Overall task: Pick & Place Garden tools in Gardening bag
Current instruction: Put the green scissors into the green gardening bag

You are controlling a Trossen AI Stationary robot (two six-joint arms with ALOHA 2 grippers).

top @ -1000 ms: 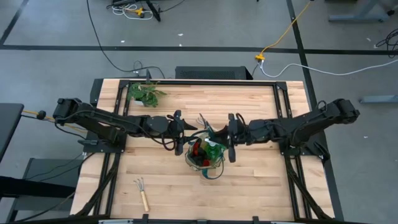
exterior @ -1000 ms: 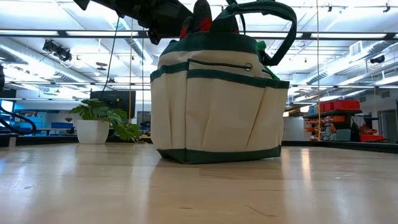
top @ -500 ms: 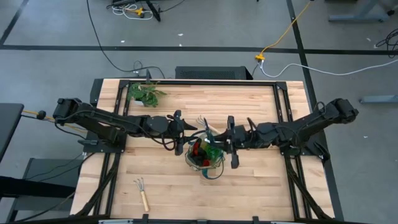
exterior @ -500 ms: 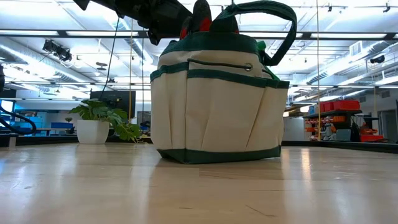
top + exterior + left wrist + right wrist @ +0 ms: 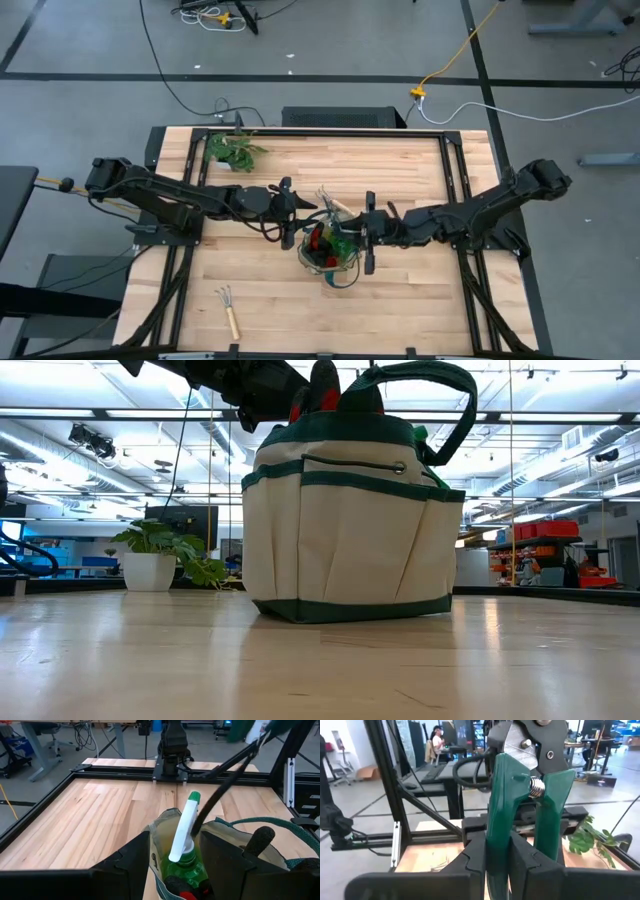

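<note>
Wooden table (image 5: pixel 400 170) up top: the gardening bag (image 5: pixel 330 255) sits mid-table, stuffed with red gloves (image 5: pixel 318 243) and a green round piece with a white handle (image 5: pixel 182 832). Right gripper (image 5: pixel 352 232) hangs at the bag's rim, fingers clamped on the green-black pruning shears (image 5: pixel 525 805). Left gripper (image 5: pixel 300 212) waits beside the bag, fingers partly open, nothing in them. One rake (image 5: pixel 228 308) lies apart near the table's front edge.
</note>
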